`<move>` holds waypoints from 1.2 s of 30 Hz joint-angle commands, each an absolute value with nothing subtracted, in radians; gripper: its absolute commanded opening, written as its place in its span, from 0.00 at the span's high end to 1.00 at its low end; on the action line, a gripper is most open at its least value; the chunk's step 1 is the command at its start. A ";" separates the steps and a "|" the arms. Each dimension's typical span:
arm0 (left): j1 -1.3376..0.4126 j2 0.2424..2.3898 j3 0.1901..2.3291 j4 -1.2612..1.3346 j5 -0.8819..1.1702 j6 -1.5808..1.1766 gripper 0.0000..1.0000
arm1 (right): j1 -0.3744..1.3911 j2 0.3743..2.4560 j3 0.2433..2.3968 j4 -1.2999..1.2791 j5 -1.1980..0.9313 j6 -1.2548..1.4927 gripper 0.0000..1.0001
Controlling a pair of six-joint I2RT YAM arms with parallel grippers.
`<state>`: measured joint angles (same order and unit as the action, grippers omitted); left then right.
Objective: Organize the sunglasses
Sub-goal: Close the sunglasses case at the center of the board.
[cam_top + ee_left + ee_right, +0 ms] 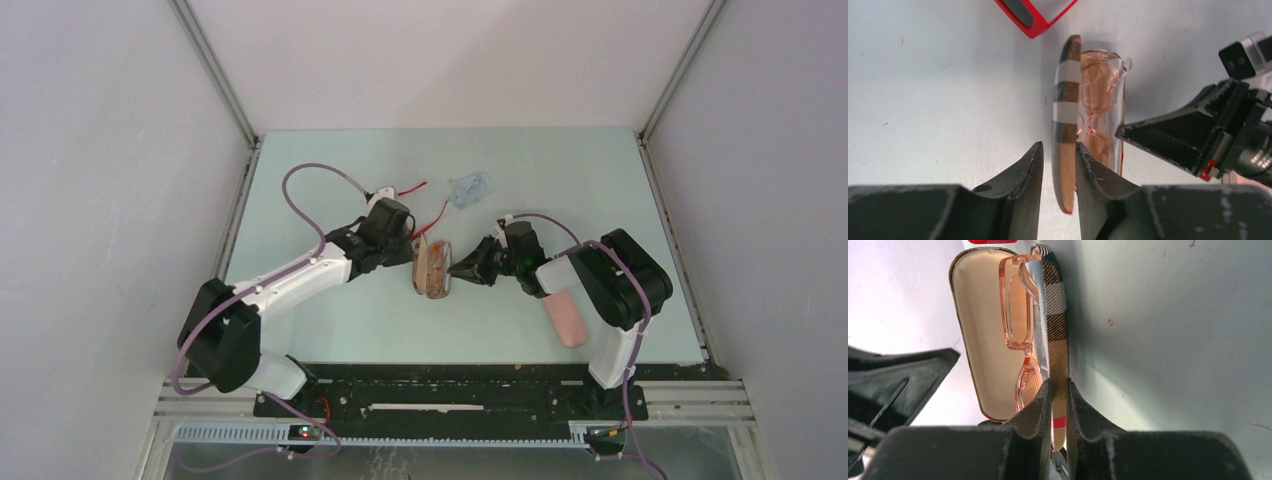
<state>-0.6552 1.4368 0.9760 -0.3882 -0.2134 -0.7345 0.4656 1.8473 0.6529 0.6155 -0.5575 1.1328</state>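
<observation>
Plaid case [1055, 300] is open, and it sits right between the two tools. The slim orange-lensed sunglasses [1018, 315] are inside, folded, against the cream lining.

The right gripper [1058, 383] is pinched nearly closed on the near plaid wall, with both pads against the fabric. The orange lenses are just beyond its fingertips, to its left.

The left gripper [1059, 147] straddles the opposite plaid shell with its fingers a little apart. One pad is against the shell and a thin strip of table shows beside the other, so I can't tell if it truly grips.

The right wrist camera shows the lining. The left wrist camera sees the shell from outside, with the glasses behind it.

The red sunglasses [1034, 30] lie ahead of the left fingers, cut off by the frame's top edge. From overhead, the left arm hides most of them.

The overhead view catches the pale blue cloth [471, 188] beyond both grippers and the pink case [567, 320] back beside the right arm.
</observation>
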 commanded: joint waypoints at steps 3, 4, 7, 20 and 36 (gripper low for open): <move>-0.583 1.469 0.913 -0.222 -0.010 -0.751 0.67 | 0.471 1.848 0.653 0.658 -0.565 1.144 0.85; -0.580 1.473 0.906 -0.206 0.017 -0.753 0.67 | 0.471 1.849 0.653 0.659 -0.565 1.144 0.85; -0.572 1.499 0.905 -0.182 0.056 -0.752 0.68 | 0.473 1.852 0.653 0.668 -0.565 1.151 0.85; -0.549 1.590 0.898 -0.087 0.203 -0.771 0.93 | 0.476 1.841 0.653 0.657 -0.560 1.142 0.86; -0.675 1.691 0.919 -0.014 0.277 -0.822 0.96 | 0.508 1.824 0.701 0.586 -0.530 1.109 0.87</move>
